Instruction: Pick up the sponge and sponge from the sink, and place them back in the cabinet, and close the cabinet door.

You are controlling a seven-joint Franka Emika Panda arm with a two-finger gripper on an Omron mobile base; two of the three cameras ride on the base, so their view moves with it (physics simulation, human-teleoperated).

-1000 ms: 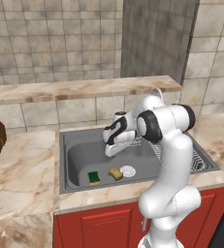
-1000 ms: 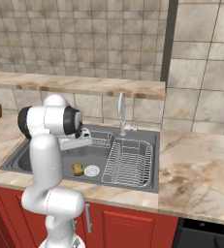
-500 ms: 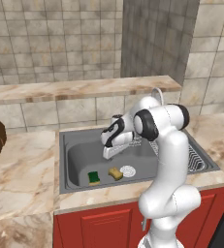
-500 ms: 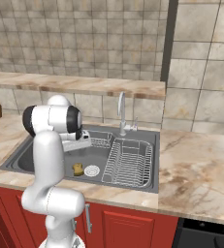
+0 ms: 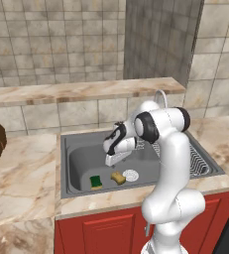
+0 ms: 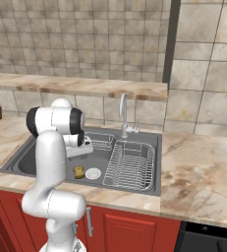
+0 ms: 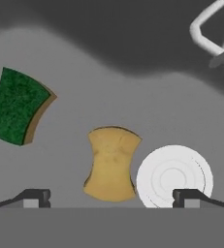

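Gripper [image 7: 111,197] hung wide open, empty, over sink [image 5: 76,163]; tan sponge [image 7: 111,163] lay right betw fingertips, long axis running away from hand; green sponge [image 7: 16,105] off left.

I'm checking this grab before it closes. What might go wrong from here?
The open claw spans both the tan-yellow rectangular sponge and the round white drain; one finger may land on the drain. The green-topped sponge lies apart and needs a separate descent into the grey metal sink.
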